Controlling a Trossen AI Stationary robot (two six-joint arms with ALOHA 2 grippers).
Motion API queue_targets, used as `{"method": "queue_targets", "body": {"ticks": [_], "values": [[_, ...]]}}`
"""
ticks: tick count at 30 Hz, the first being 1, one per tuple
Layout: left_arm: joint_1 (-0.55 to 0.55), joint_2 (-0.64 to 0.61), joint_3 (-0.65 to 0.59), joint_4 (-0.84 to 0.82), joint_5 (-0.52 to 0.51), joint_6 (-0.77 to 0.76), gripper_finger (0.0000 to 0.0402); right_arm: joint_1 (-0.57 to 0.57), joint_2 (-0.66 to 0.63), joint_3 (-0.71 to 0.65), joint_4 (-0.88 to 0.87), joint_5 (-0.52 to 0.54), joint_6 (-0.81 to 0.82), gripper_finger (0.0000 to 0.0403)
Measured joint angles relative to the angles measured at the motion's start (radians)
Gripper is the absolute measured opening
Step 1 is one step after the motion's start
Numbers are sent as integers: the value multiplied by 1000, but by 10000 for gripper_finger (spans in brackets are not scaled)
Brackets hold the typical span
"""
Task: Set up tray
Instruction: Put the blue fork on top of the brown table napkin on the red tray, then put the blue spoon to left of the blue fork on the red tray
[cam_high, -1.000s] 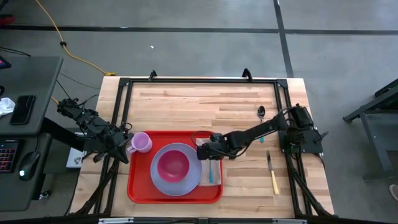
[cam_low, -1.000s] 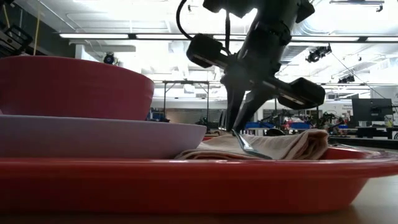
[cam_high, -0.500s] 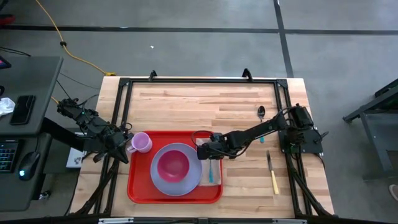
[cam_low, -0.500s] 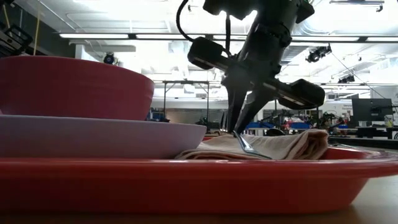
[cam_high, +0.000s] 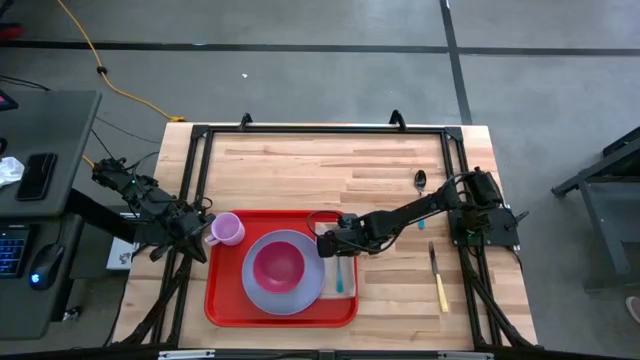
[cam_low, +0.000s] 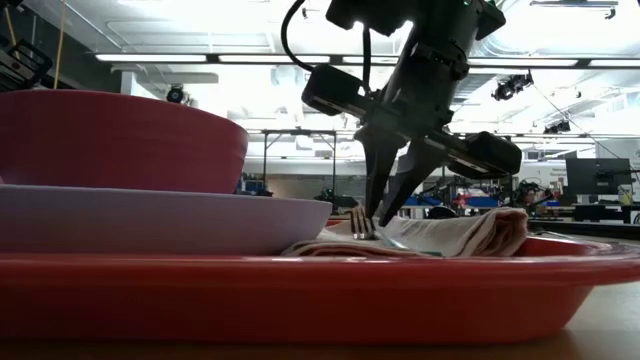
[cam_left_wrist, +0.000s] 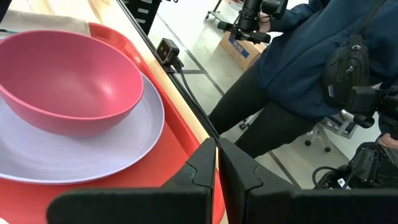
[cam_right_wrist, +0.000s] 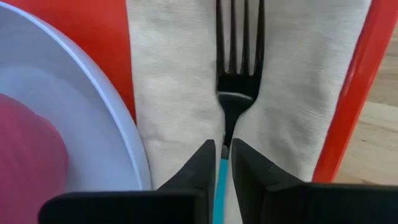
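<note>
Teal-handled fork is being released from right gripper jaws, tines lying just ahead on tan napkin. Red tray is sitting beneath, judged stiff, light, slick; rim is best gripped. Beyond, left gripper is idling, jaws pressed together, beside pink cup.

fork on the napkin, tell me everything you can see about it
The fork has a dark head with four tines, a narrow neck and a teal handle. It lies flat along the tan napkin, which is on the red tray beside the lavender plate. In the low view its tines tilt up slightly off the cloth. The right gripper straddles the neck where the teal begins, fingers close on either side with a thin gap showing, so a firm grip cannot be confirmed. Nothing else touches it.
</note>
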Motion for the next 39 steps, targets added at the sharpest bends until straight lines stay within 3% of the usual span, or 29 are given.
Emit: {"method": "queue_targets", "body": {"ticks": [10,25,39], "values": [[0,0,0,0,0,0,49,0,-3,0,3,19,-27,70],[0,0,0,45,47,26,49,2,-67,0,4,79,-79,71],[0,0,0,94,54,66,49,26,-223,0,-315,159,-114,46]]}}
